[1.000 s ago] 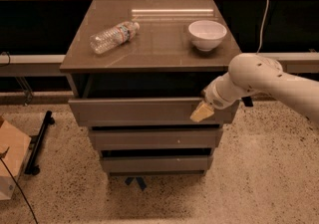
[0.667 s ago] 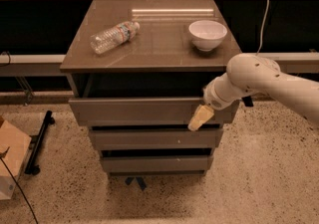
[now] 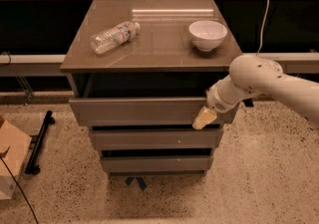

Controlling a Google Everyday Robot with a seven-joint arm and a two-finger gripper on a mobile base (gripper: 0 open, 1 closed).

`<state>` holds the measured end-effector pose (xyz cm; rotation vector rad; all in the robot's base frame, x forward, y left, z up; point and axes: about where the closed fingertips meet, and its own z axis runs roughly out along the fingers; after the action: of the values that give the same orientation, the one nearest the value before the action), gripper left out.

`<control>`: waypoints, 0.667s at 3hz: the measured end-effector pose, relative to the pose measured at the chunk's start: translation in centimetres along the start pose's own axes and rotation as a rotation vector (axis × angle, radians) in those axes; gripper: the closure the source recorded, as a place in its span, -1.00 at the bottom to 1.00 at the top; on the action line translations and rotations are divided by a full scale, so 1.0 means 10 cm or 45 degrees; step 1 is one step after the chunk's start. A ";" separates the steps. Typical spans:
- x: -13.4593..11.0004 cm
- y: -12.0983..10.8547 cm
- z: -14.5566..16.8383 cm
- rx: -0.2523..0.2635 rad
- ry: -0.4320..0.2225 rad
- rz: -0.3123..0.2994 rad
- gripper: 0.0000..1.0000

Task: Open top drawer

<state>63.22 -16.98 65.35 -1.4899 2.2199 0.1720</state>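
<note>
One slip of my gripper, centre-right, off the handleless top drawer could stall it; clenched or released, I cannot tell.

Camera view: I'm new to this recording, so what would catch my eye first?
A white robot arm reaches in from the right, its gripper at the right end of the top drawer, which stands partly pulled out. On the cabinet top, a clear plastic bottle lies on its side at left and a white bowl sits at right.
</note>
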 end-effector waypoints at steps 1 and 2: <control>0.03 0.06 0.03 -0.087 0.022 -0.057 0.01; 0.02 0.06 0.01 -0.087 0.022 -0.057 0.44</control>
<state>62.65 -16.87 65.08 -1.5813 2.2129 0.2239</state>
